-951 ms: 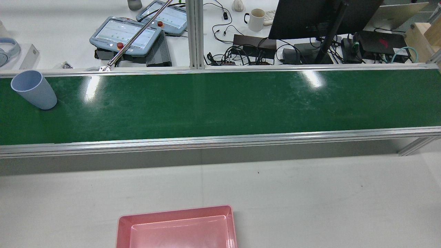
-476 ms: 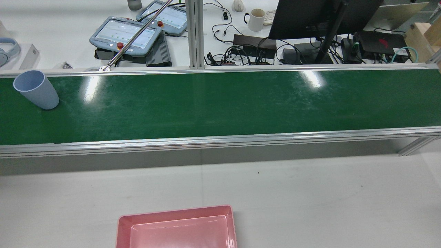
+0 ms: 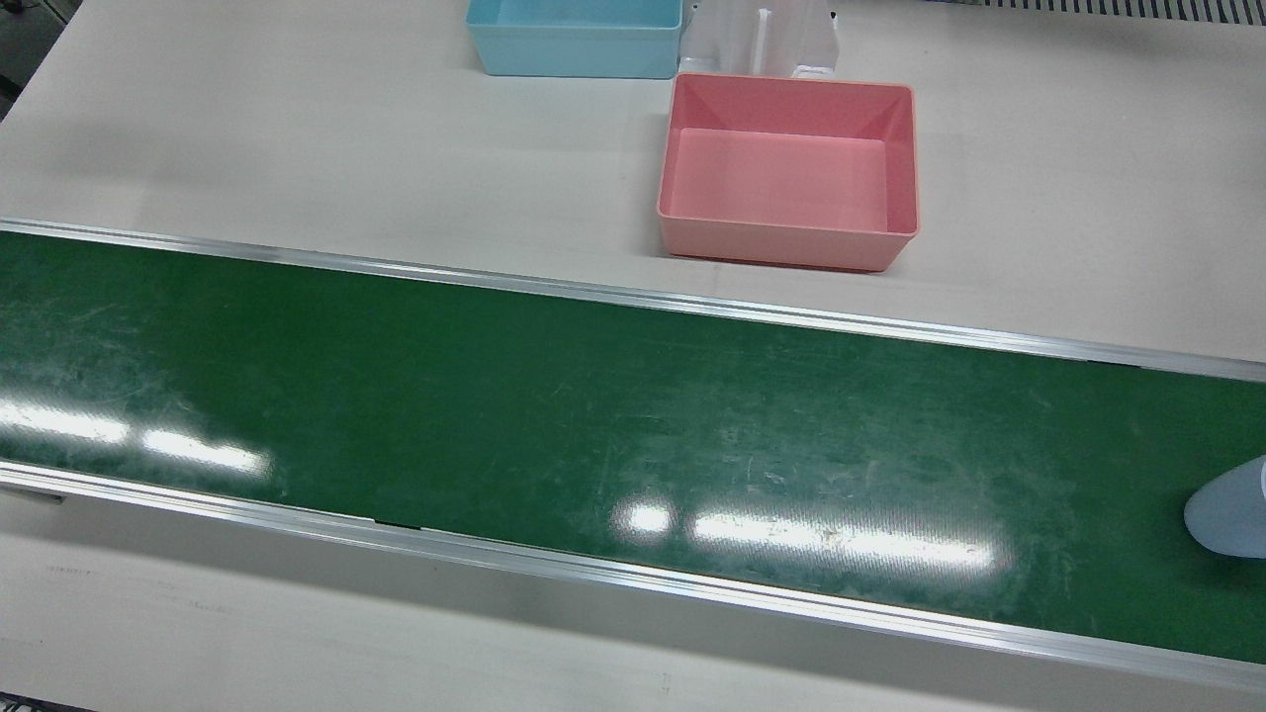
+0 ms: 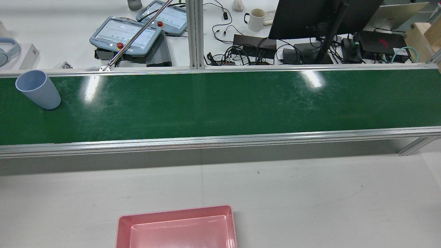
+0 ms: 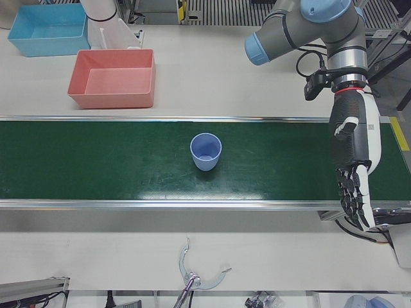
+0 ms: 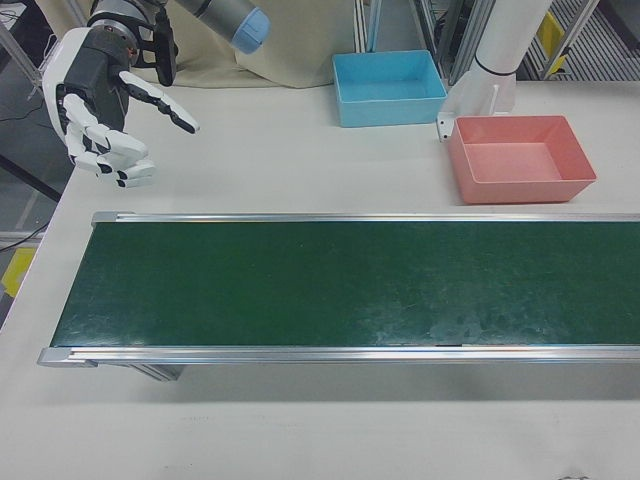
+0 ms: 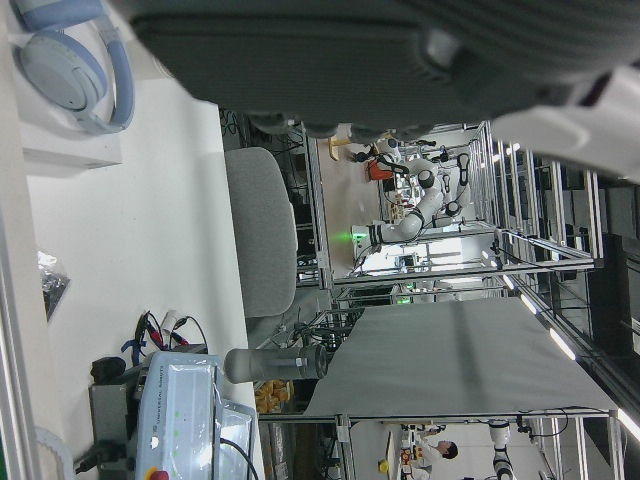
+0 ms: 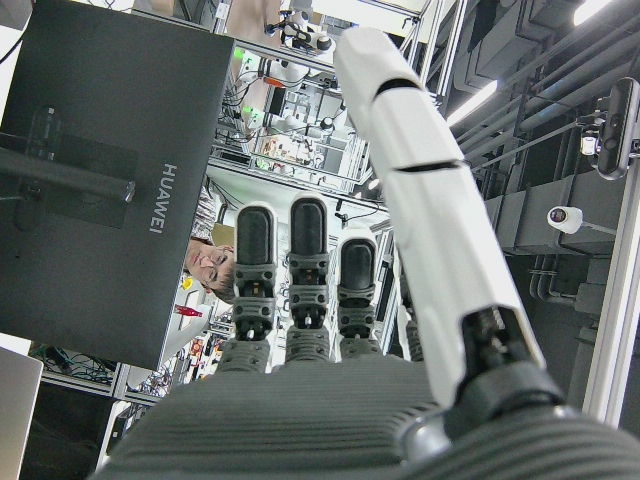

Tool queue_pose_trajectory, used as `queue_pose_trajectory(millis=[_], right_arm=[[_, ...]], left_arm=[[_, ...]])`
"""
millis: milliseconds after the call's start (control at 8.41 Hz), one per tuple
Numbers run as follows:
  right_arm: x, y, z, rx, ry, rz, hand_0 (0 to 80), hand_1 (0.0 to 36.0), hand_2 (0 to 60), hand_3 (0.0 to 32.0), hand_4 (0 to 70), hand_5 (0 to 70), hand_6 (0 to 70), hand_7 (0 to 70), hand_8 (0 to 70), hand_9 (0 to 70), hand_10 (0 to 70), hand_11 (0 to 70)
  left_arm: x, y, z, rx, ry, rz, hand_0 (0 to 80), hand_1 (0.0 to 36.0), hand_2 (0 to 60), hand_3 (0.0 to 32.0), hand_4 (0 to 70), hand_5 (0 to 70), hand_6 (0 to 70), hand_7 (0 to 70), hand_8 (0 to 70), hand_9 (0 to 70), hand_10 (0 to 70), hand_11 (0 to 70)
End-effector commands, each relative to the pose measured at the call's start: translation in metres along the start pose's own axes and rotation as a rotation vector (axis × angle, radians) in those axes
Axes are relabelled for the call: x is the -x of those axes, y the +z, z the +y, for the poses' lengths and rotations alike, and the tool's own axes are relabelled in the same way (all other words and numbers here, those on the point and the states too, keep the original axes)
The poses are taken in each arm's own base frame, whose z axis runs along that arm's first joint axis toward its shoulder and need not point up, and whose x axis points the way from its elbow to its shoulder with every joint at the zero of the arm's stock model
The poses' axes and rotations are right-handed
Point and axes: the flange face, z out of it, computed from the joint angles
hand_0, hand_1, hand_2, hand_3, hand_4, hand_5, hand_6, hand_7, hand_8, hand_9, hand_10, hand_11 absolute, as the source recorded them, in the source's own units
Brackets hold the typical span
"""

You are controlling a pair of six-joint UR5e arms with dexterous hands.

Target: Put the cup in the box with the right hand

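A light blue cup (image 4: 38, 89) stands upright on the green conveyor belt (image 4: 220, 103), near the belt's left end in the rear view. It also shows at the right edge of the front view, cup (image 3: 1231, 516), and mid-belt in the left-front view, cup (image 5: 206, 151). The pink box (image 4: 174, 210) sits empty on the white table beside the belt, box (image 3: 781, 242). My right hand (image 6: 100, 100) hovers open over the table past the belt's far end, far from the cup. My left hand (image 5: 353, 167) hangs open, fingers down, over the belt's other end.
A blue box (image 3: 574, 59) stands beside the pink one, by a white pedestal (image 3: 762, 40). Teach pendants (image 4: 125, 34), a mug (image 4: 256, 19), cables and a monitor (image 4: 310, 17) lie beyond the belt. A metal claw on a pole (image 5: 192, 276) rests on the operators' side.
The cup has drifted a little to the right along the belt in the rear view. Nothing else there has moved.
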Motion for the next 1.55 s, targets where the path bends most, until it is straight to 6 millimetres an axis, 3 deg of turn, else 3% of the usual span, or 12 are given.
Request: queue_pose_trajectory(millis=[0, 713, 1427], right_arm=[[-0.0001, 0.0, 0.0, 0.0, -0.001, -0.001, 80.0, 36.0, 11.9, 0.0, 11.6, 19.1, 18.2, 61.5, 35.4, 44.6, 27.1, 42.6], [-0.0001, 0.0, 0.0, 0.0, -0.001, -0.001, 80.0, 36.0, 13.0, 0.0, 14.1, 19.2, 18.9, 64.9, 36.3, 46.2, 28.0, 43.8], [-0.0001, 0.0, 0.0, 0.0, -0.001, -0.001, 80.0, 36.0, 11.9, 0.0, 12.7, 19.0, 18.3, 62.1, 35.6, 44.9, 27.3, 42.8]], left_arm=[[-0.0003, 0.0, 0.0, 0.0, 0.0, 0.001, 0.0, 0.0, 0.0, 0.0, 0.0, 0.0, 0.0, 0.0, 0.0, 0.0, 0.0, 0.0], [-0.0003, 0.0, 0.0, 0.0, 0.0, 0.002, 0.0, 0.0, 0.0, 0.0, 0.0, 0.0, 0.0, 0.0, 0.0, 0.0, 0.0, 0.0], [-0.0002, 0.0, 0.0, 0.0, 0.0, 0.0, 0.0, 0.0, 0.0, 0.0, 0.0, 0.0, 0.0, 0.0, 0.0, 0.0, 0.0, 0.0]])
